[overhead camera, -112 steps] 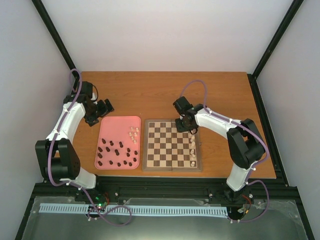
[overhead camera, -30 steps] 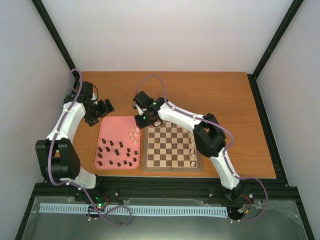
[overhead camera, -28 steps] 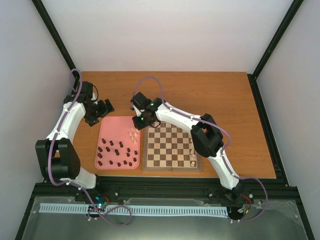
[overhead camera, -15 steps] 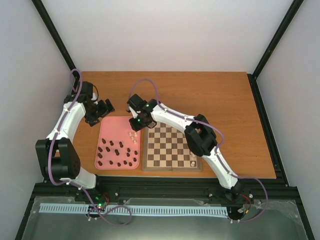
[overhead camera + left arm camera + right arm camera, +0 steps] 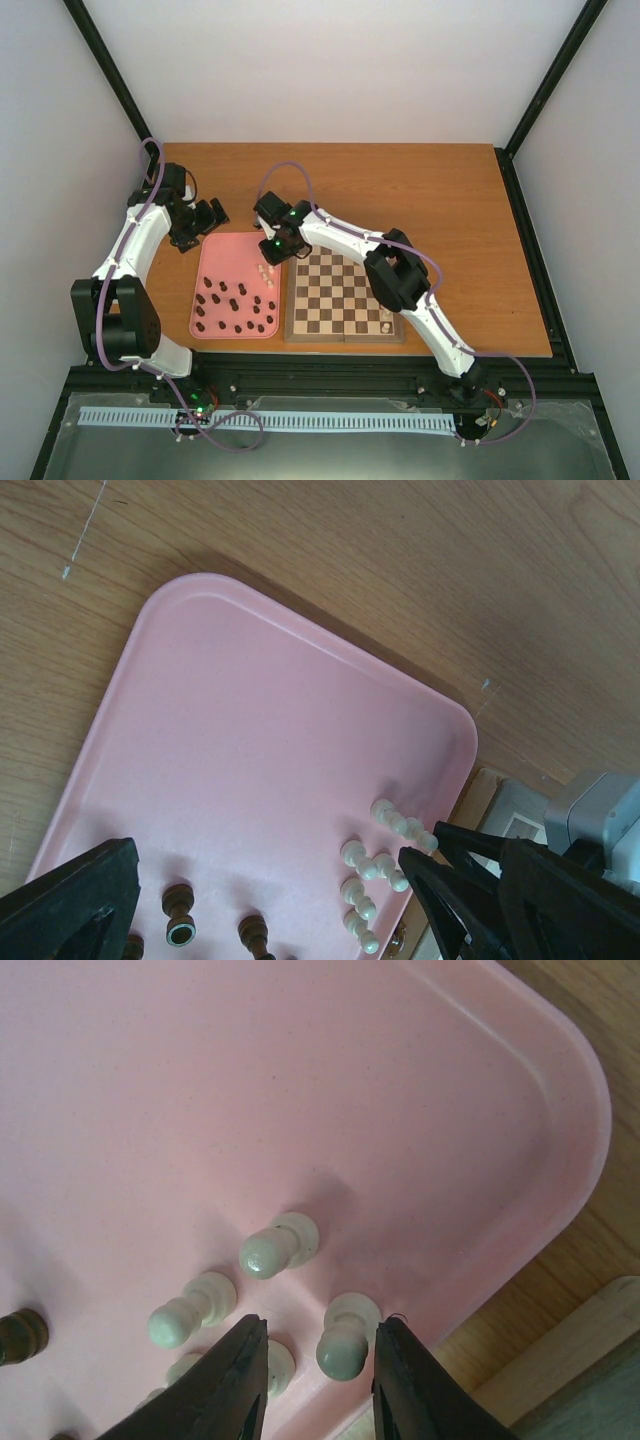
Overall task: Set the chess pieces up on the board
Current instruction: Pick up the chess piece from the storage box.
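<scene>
The board (image 5: 330, 300) lies just beside the right gripper (image 5: 320, 1332), which hangs over a corner of the pink tray (image 5: 200, 1080). Its jaws stand narrow, straddling one cream pawn (image 5: 343, 1345), with a gap showing on one side. The left gripper (image 5: 262, 855) stands wide, the tray ahead of it.

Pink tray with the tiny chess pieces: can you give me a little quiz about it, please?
1. True or false: the dark brown-black turned chess pieces are on the chequered wooden chessboard.
2. Whose fingers flank one cream-white piece near the corner of the rounded pink tray? A: left gripper. B: right gripper.
3. Fill in: the left gripper's jaws stand wide ___.
Key: 1 false, they are on the tray; 2 B; 3 open.
</scene>
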{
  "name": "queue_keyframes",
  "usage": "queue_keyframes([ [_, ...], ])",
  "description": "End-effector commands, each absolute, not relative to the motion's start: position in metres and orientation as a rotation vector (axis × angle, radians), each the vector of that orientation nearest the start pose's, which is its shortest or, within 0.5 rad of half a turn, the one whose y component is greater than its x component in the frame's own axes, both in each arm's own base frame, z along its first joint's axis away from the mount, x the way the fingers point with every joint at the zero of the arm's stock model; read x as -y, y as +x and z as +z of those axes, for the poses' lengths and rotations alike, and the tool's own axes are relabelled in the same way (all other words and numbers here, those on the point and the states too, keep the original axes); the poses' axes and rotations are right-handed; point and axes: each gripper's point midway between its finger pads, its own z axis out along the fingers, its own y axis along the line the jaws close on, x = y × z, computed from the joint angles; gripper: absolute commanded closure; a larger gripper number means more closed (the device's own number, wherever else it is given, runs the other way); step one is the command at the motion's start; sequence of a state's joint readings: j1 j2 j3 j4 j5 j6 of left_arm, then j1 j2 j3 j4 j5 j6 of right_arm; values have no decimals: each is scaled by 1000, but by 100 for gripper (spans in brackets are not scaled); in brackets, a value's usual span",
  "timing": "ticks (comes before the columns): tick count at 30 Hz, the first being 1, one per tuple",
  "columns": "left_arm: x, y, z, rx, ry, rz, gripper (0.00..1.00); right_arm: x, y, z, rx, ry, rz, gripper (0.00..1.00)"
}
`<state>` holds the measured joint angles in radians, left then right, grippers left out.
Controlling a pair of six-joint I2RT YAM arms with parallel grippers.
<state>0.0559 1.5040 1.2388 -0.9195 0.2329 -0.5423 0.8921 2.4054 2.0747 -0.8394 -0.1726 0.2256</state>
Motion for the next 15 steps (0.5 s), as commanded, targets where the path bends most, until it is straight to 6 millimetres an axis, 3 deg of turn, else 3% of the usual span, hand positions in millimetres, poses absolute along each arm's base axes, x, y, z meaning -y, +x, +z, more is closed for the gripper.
queue_keyframes([
  [1,21,352,151,-2673,-734,-453,0,-459,333,41,-2671,-986,498,70],
  [12,21,350,151,-2677,-735,-448,0,-460,338,40,-2668,-977,473,80],
  [15,21,350,152,-2674,-733,-448,0,-457,338,41,-2668,-975,456,88],
])
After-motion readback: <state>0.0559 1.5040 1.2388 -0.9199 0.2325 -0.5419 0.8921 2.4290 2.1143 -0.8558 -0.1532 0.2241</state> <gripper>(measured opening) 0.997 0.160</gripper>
